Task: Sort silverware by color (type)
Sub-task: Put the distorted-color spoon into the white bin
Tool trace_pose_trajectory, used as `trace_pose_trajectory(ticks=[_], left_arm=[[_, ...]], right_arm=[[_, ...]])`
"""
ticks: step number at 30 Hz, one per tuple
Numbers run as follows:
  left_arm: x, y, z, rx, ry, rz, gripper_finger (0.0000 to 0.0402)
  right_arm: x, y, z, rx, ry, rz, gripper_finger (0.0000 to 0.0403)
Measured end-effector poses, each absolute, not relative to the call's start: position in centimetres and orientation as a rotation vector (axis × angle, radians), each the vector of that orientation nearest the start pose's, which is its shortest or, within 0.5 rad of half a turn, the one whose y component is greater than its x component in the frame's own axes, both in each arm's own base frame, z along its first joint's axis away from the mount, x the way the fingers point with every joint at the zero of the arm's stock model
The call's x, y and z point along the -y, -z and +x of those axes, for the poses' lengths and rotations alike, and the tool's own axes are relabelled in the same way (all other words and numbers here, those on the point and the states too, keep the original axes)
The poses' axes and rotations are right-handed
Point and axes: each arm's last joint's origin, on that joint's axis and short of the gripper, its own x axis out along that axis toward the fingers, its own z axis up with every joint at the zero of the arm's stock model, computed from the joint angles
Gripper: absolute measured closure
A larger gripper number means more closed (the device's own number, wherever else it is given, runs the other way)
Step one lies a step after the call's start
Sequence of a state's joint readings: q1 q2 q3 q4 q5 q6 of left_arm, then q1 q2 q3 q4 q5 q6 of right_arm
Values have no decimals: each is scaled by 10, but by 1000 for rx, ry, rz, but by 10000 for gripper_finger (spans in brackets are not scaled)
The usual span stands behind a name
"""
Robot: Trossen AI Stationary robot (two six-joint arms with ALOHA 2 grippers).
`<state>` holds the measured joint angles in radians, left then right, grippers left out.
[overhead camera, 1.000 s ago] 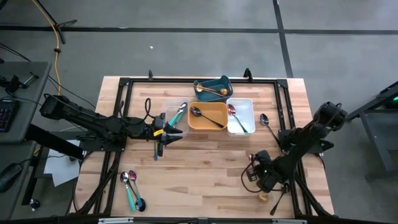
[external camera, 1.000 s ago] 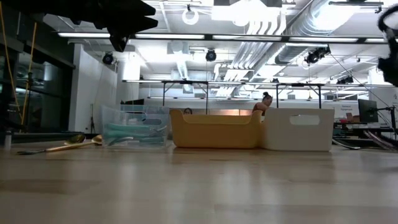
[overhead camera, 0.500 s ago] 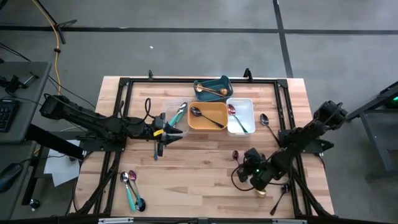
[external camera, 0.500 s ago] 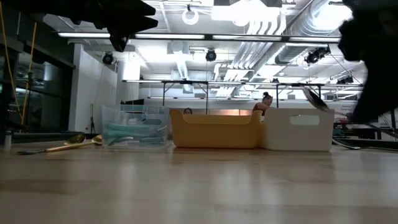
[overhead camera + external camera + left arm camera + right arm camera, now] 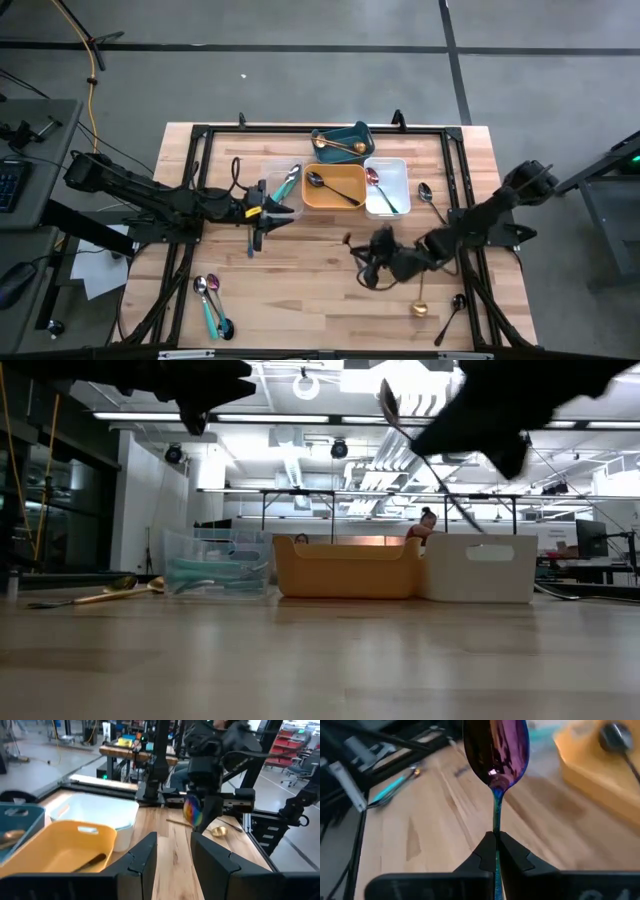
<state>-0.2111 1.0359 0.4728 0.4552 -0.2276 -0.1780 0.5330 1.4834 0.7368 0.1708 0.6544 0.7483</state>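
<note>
My right gripper (image 5: 366, 260) is shut on an iridescent pink-purple spoon (image 5: 495, 750) above the middle of the table, in front of the trays. The low view shows the spoon (image 5: 400, 420) raised high and slanting. My left gripper (image 5: 272, 214) hovers open and empty near the clear tray (image 5: 268, 176), which holds teal-handled pieces. A gold spoon (image 5: 420, 304) and a black one (image 5: 452, 312) lie flat near the right front. Another spoon (image 5: 426, 194) lies right of the white tray (image 5: 400, 172). Three more pieces (image 5: 208, 298) lie at the left front. My right gripper pinches the spoon's thin handle (image 5: 496, 822) between its two fingertips (image 5: 485, 851), a short way below the bowl. The spoon is lifted clear of the table. Its bowl (image 5: 388, 398) stands up beyond the fingers, and the handle's free end (image 5: 470, 515) slants down behind them.
Four trays stand in a group at the back: teal (image 5: 358, 132) with two gold pieces, clear, yellow (image 5: 334, 201) with a dark spoon, and white with one coloured spoon. Black frame rails (image 5: 462, 180) run along the table's sides. Bare wood lies between the two grippers.
My right gripper has carried the iridescent spoon from the right front, beside the gold spoon, toward the table's middle and upward. Its wrist has rolled and tipped, so the spoon's bowl now points up. It has stayed shut.
</note>
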Motion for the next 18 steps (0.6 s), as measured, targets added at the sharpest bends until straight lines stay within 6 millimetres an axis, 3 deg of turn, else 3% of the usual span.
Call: trace_pose_trajectory(ticks=[11,18], left_arm=[[40,-246,217,-50,-18,-52,289],[40,-249,217,-15,-17,-32,289]], right_arm=[[-70,-254,290,-71,114,5,402],[-46,-250,305,-30,68,-66,402]])
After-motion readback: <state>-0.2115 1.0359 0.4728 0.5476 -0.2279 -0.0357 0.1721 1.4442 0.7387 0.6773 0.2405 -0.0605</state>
